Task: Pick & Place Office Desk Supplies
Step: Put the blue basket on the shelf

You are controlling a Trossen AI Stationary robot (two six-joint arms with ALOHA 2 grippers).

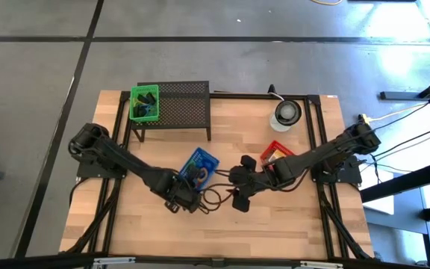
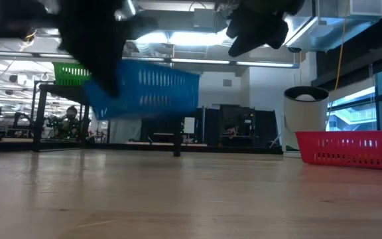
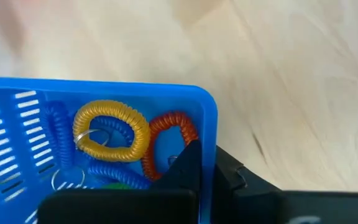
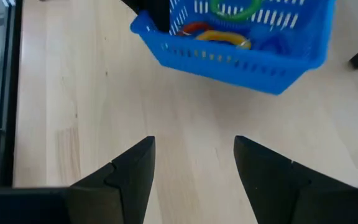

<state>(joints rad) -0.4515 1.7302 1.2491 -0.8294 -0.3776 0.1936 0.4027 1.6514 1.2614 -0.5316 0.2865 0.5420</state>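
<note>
A blue slotted basket (image 1: pixel 200 166) (image 2: pixel 148 89) hangs tilted above the table, with my left gripper (image 1: pixel 190 187) shut on it. Inside it lie coiled loops: a yellow one (image 3: pixel 110 127), a red one (image 3: pixel 166 140), a blue one (image 3: pixel 114 171) and a green one (image 4: pixel 235 9). My right gripper (image 4: pixel 194 162) (image 1: pixel 239 196) hovers open just right of the basket, over bare wood, with nothing between its fingers. My left gripper pinches the basket's wall (image 3: pixel 209 155) close to a corner, one finger (image 3: pixel 188 165) inside the basket and one (image 3: pixel 238 177) outside. The fingers come from above, slanting down. The basket is lifted clear of the table and hangs tilted.
A green basket (image 1: pixel 144 103) sits on the black mesh rack (image 1: pixel 181 104) at the far left. A red basket (image 1: pixel 277 152) (image 2: pixel 350 147) and a round white and grey object (image 1: pixel 286 114) stand at the far right. Dark cables (image 1: pixel 213 198) loop between the grippers.
</note>
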